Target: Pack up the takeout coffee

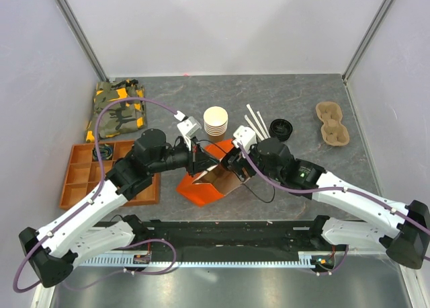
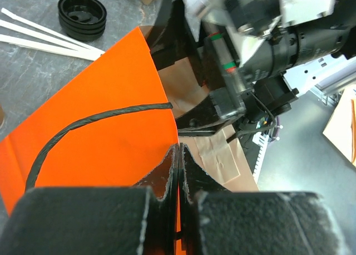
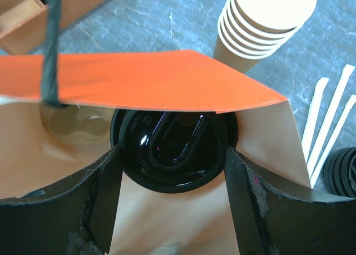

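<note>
The orange paper bag (image 1: 193,187) stands upright mid-table with its brown inside facing the right arm. My left gripper (image 1: 196,161) is shut on the bag's upper edge (image 2: 100,110) and holds the mouth open; in the left wrist view the gripper (image 2: 179,149) has its jaws pressed together on the paper. My right gripper (image 1: 232,165) reaches into the mouth. In the right wrist view it (image 3: 172,157) has one finger against each side of the takeout coffee's black lid (image 3: 173,146), under the orange flap (image 3: 139,82). The cup's tan body is hidden.
A stack of lidless tan cups (image 1: 216,121) stands behind the bag. White stirrers (image 1: 254,123) and a stack of black lids (image 1: 281,129) lie to its right. A pulp cup carrier (image 1: 332,124) sits far right. A wooden divided tray (image 1: 87,173) and camouflage cloth (image 1: 117,109) lie left.
</note>
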